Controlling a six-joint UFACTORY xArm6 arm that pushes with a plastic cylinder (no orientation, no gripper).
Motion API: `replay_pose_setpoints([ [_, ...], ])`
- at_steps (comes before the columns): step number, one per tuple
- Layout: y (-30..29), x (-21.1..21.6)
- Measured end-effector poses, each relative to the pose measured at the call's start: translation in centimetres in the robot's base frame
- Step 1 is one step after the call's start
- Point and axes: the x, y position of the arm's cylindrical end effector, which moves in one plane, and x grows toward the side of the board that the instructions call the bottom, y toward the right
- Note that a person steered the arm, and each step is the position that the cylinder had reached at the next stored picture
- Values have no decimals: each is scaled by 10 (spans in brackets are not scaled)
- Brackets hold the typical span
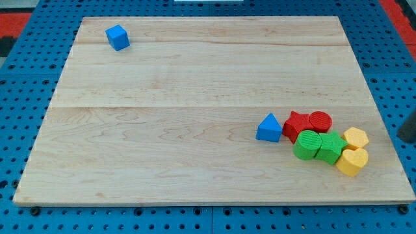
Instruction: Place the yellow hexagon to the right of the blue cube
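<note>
Rod (407, 127) just peeks in at view's right edge, dark stub; my tip itself visible, to the right of the blocks. No claw on this rig, nothing held.

Yellow hexagon (355, 138) sits bottom-right on wood board (195, 97), touching yellow heart (352, 162) below it and green block (331, 147) to its left.

Same cluster: green cylinder (307, 144), red star-ish block (298, 124), red cylinder (320, 121), blue triangle (269, 128) at cluster's left.

Blue cube (117, 38) alone at top-left, well apart from hexagon.
</note>
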Motion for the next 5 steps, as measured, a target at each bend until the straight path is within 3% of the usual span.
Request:
replay_pose_setpoints([
  [3,-62,32],
  [5,-78,-18],
])
